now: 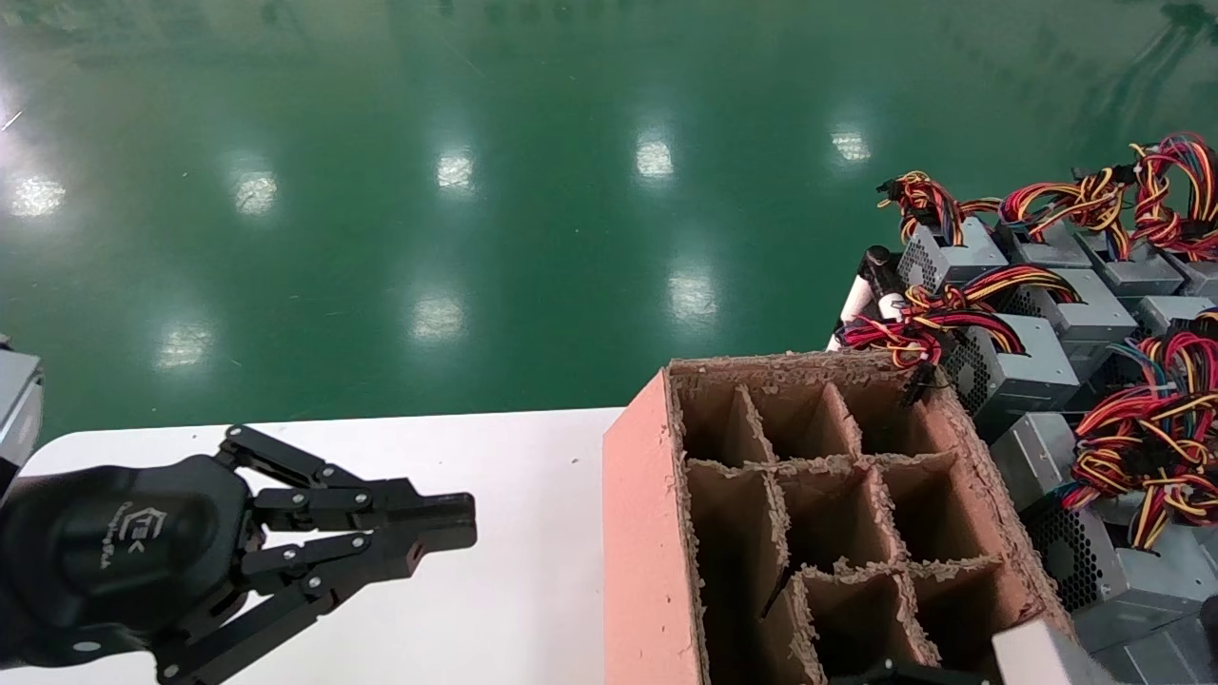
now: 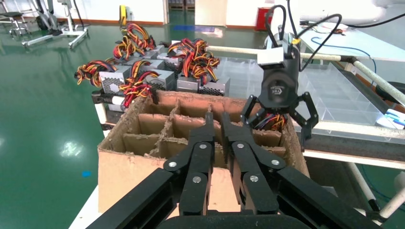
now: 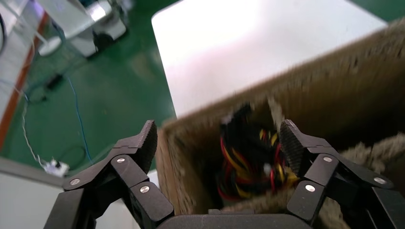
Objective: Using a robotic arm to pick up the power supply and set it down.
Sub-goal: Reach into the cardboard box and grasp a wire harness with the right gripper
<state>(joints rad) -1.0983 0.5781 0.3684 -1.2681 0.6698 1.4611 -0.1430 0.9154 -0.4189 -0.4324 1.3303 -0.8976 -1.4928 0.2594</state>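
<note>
Left wrist view: illegible logo on right end effector (image 2: 281, 125) housing.

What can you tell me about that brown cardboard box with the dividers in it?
The cardboard box is brown, with rough, frayed cut edges and cardboard dividers splitting it into a grid of open-topped cells. It stands upright on the white table, beside a stack of grey power supplies. Most cells look empty, but one near corner cell holds a power supply's bundle of cables. The right gripper hangs open right above that cell, one finger outside the wall.
</note>
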